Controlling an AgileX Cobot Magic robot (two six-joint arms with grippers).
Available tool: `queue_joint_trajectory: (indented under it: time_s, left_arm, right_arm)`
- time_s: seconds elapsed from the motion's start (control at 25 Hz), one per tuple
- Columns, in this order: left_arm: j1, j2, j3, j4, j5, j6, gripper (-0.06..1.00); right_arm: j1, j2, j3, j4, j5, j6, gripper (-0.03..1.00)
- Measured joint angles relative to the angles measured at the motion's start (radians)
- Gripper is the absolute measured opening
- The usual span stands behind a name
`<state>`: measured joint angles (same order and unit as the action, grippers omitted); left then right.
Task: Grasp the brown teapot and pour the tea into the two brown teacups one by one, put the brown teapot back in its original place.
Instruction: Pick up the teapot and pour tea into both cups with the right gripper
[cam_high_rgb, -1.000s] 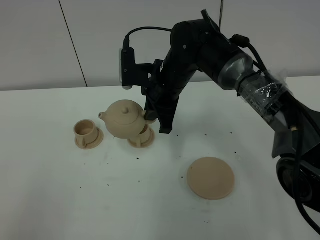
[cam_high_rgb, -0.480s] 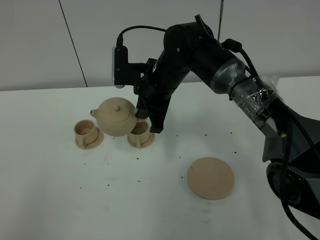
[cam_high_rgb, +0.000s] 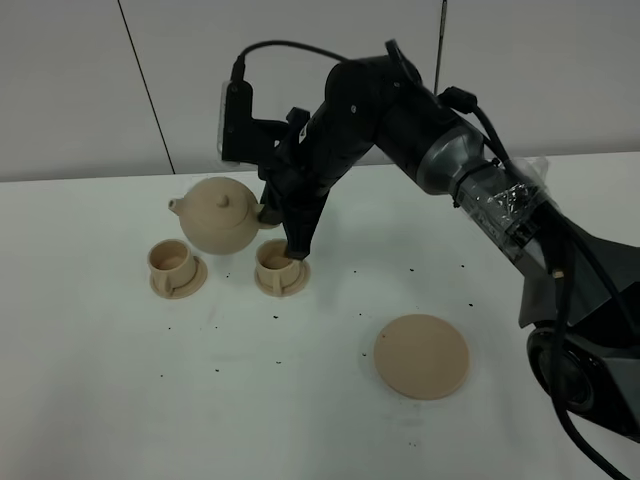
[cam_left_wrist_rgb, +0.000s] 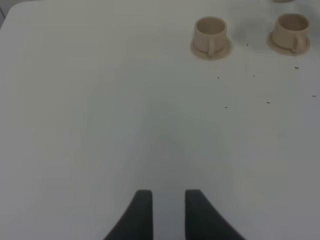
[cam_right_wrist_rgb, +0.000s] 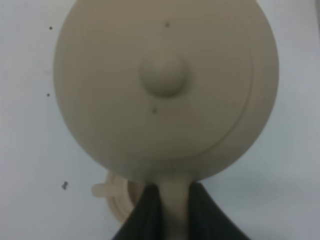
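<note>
The brown teapot (cam_high_rgb: 218, 213) hangs in the air above and between the two brown teacups, spout pointing left. My right gripper (cam_high_rgb: 272, 213) is shut on its loop handle. The left teacup (cam_high_rgb: 170, 262) and the right teacup (cam_high_rgb: 277, 262) stand on their small saucers. The right wrist view looks down on the teapot lid (cam_right_wrist_rgb: 165, 85), with the right gripper (cam_right_wrist_rgb: 172, 210) clamped on the handle and part of a teacup (cam_right_wrist_rgb: 117, 197) below. The teapot's original place, the flat round saucer (cam_high_rgb: 422, 355), lies bare at the right front. My left gripper (cam_left_wrist_rgb: 168, 210) hovers over bare table, fingers slightly apart and holding nothing, with both teacups (cam_left_wrist_rgb: 211, 35) (cam_left_wrist_rgb: 291, 31) far off.
The right arm (cam_high_rgb: 470, 170) reaches across the table from the right. Small dark specks (cam_high_rgb: 275, 318) are scattered on the white tabletop around the cups and saucer. A white wall (cam_high_rgb: 80, 80) stands behind the table.
The right gripper has carried the teapot up and to the left, off the right teacup and toward the left one. The cups and saucer have not moved.
</note>
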<state>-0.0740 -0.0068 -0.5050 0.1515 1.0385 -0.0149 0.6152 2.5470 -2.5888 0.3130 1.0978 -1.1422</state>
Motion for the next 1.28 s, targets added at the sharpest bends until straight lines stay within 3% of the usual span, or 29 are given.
queue_joint_trajectory:
  time_s: [0.24,0.6,1.28]
  left_arm:
    - [0.0,0.0,0.0,0.0,0.0,0.0,0.23]
    - [0.0,0.0,0.0,0.0,0.0,0.0,0.23]
    - [0.0,0.0,0.0,0.0,0.0,0.0,0.23]
  right_arm:
    - [0.0,0.031,0.0,-0.001,-0.002,0.083,0.1]
    - [0.0,0.031,0.0,0.008,-0.107,0.143,0.1]
    - [0.041,0.065,0.0,0.009,-0.204,0.162,0.1]
